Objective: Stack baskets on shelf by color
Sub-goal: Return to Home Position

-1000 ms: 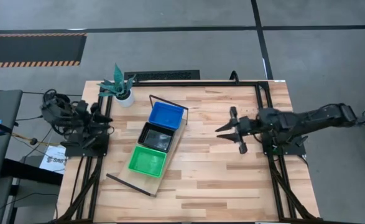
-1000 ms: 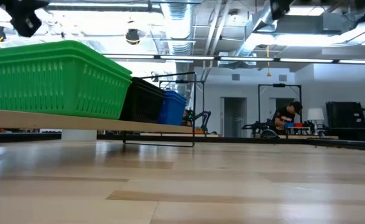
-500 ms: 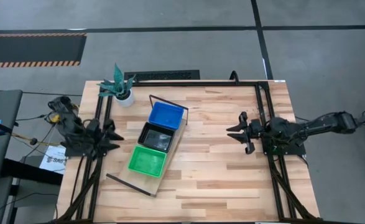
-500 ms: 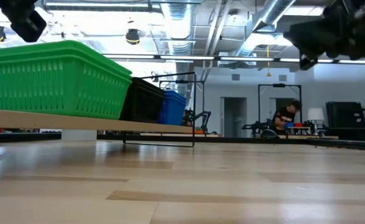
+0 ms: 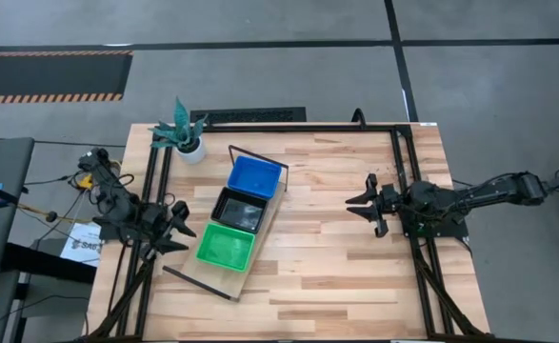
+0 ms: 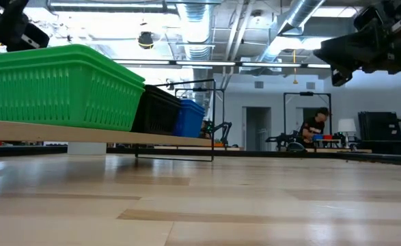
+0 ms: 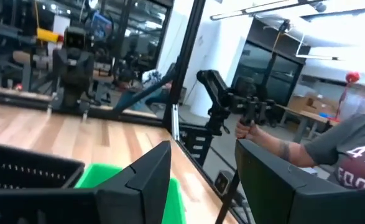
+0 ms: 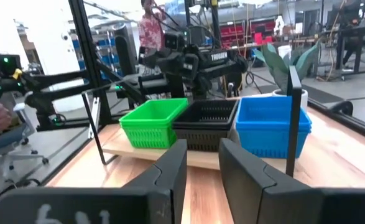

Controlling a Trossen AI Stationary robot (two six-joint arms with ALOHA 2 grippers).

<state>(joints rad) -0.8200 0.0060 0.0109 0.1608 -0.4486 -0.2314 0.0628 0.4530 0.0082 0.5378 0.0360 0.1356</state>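
I am holding my left gripper (image 5: 176, 229) open and empty at the table's (image 5: 336, 276) left edge, just beside the shelf's (image 5: 208, 277) green end. My right gripper (image 5: 366, 203) is hanging open and empty at the right edge, since no basket is lying loose. Three stacks are sitting on the shelf, sorted by colour: one green (image 5: 226, 246), one black (image 5: 240, 210), one blue (image 5: 255, 177). I cannot count their layers.

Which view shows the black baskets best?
The right wrist view: the black baskets show their perforated side between the green baskets and blue baskets. High view: top only. Low view: a sliver. Left wrist view: one corner.
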